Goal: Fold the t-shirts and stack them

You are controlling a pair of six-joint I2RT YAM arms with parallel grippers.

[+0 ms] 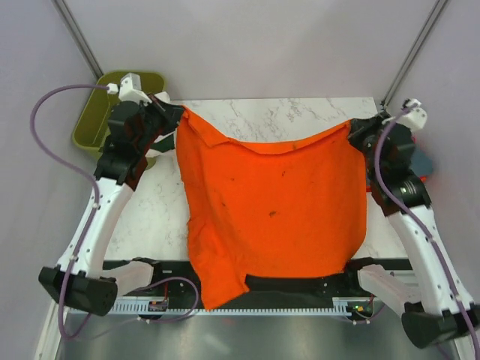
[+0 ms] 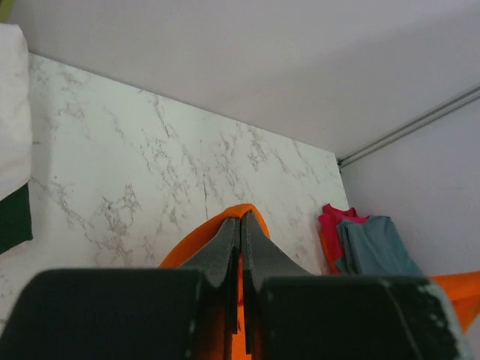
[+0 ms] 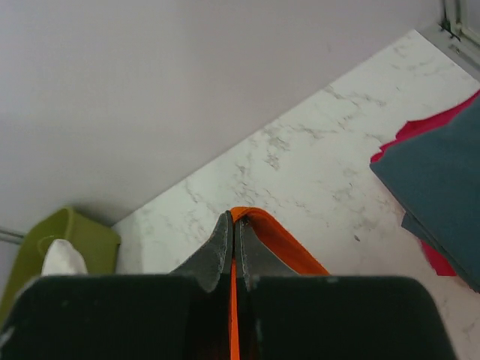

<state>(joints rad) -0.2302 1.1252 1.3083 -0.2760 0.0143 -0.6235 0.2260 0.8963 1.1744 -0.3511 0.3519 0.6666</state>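
We see orange t-shirt [image 1: 274, 202] spread wide between both arms over marble table [image 1: 300, 112], lower hem reaching past near edge. Left gripper [image 1: 177, 117] clamped tight on shirt's far-left corner. Right gripper [image 1: 352, 129] pinched on far-right corner. Slate blue-grey t-shirt [image 3: 439, 176] lies on red t-shirt [image 3: 420, 129] near table's right edge. Olive-green bin [image 1: 94, 120] sits off far-left corner, white cloth [image 3: 64, 259] in it.

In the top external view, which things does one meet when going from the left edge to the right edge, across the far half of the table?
olive-green bin → left gripper → orange t-shirt → right gripper → blue-grey t-shirt, which peeks out past the right arm.
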